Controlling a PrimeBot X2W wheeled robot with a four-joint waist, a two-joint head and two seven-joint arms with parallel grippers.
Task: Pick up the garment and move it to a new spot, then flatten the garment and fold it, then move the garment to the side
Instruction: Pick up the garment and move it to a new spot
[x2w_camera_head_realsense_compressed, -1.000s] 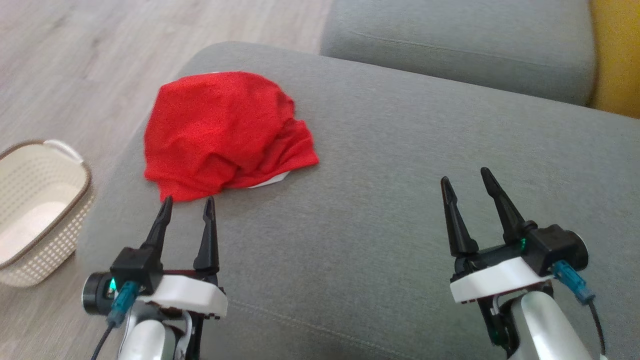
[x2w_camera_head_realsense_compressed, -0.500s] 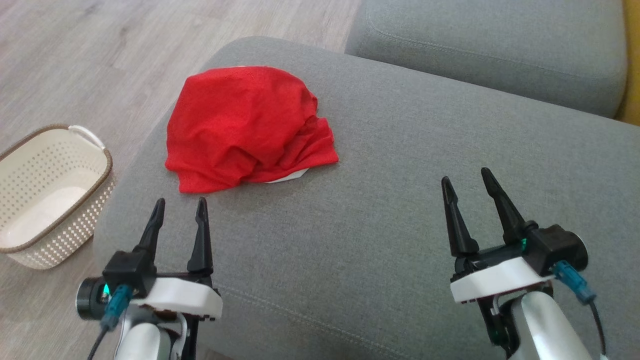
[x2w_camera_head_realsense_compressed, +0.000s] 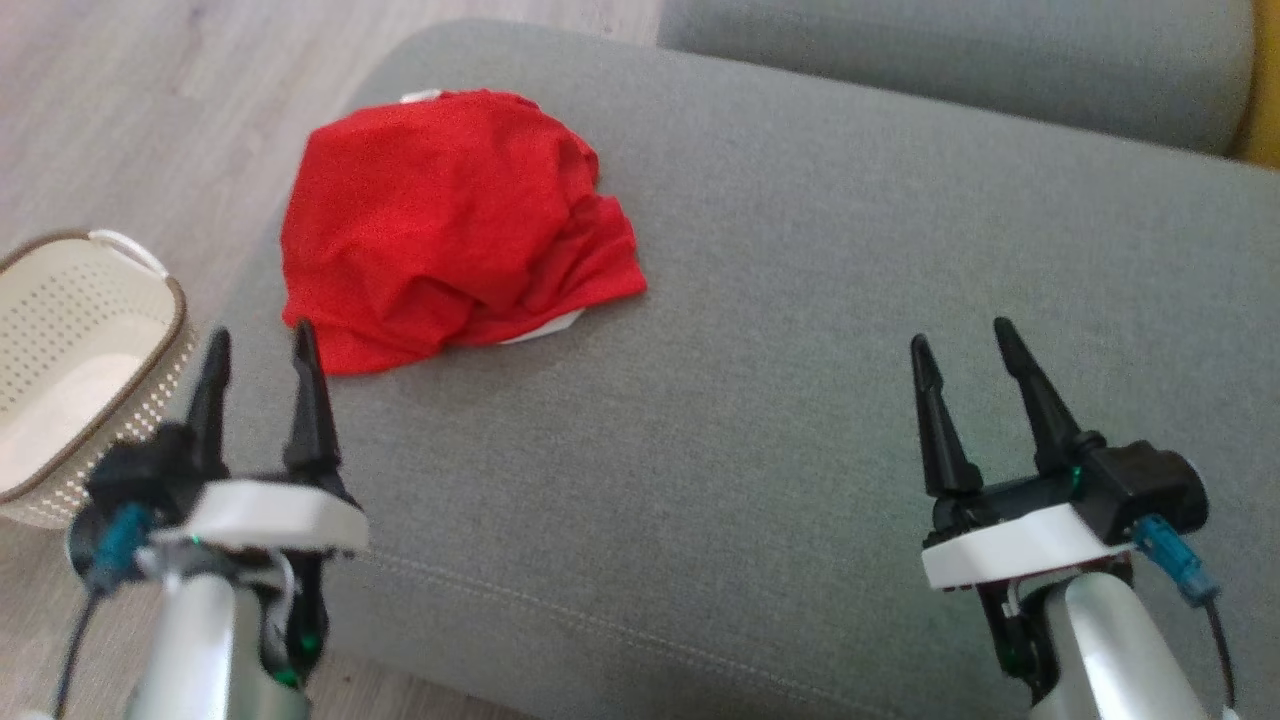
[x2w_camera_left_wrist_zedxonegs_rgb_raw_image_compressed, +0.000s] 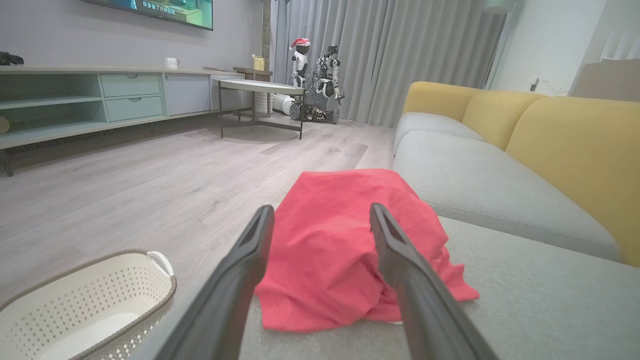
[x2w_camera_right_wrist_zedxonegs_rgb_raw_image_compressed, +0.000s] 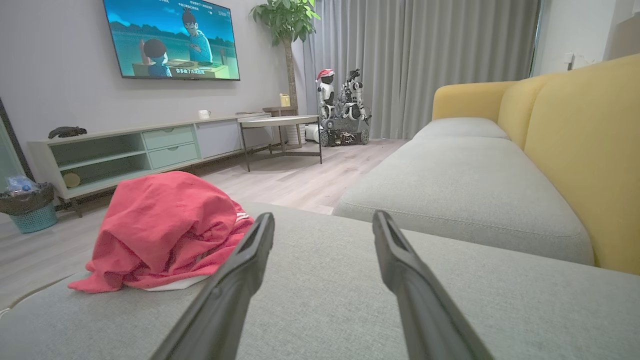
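Red garment heaped on the grey sofa, both sets of jaws apart and holding nothing.

In the head view, garment at 11 o'clock, crumpled on the seat cushion near its left edge, a white strip peeking out at its 5 o'clock side. Left jaws at 8 o'clock, spread wide, tips near the garment's closest corner. Right jaws at 4 o'clock, spread wide, over bare cushion, well apart from the garment. Cream perforated basket at 9 o'clock on the wood floor, just beside the sofa. From the left wrist, garment dead ahead at 12 o'clock, framed between the fingers; from the right wrist, off at 10 o'clock.
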